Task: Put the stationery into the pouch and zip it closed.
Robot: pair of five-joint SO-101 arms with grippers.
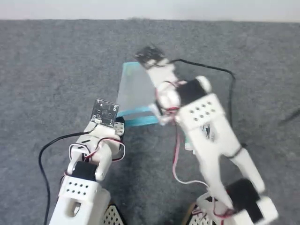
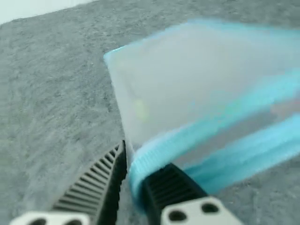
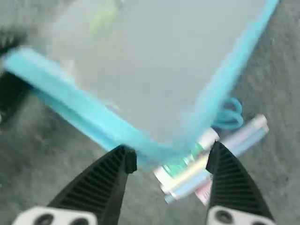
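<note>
On the zipper edge of the pouch point(image 1: 136, 91), the left end effector point(image 2: 133, 164) is clenched; the right end effector point(image 3: 171, 157), spread wide, could pinch pouch fabric instead of the stationery point(image 3: 243, 135) lying on the surface point(image 1: 56, 70) just beside it.

Translucent pouch point(image 1: 135, 91) edged in light blue, its zipper band pinched at one corner by the left hand point(image 2: 138, 164). A bundle of pen-like stationery point(image 3: 239, 137) lies outside it, at the pouch's other zipper-end corner, between the spread fingers of the right hand point(image 3: 172, 151).
</note>
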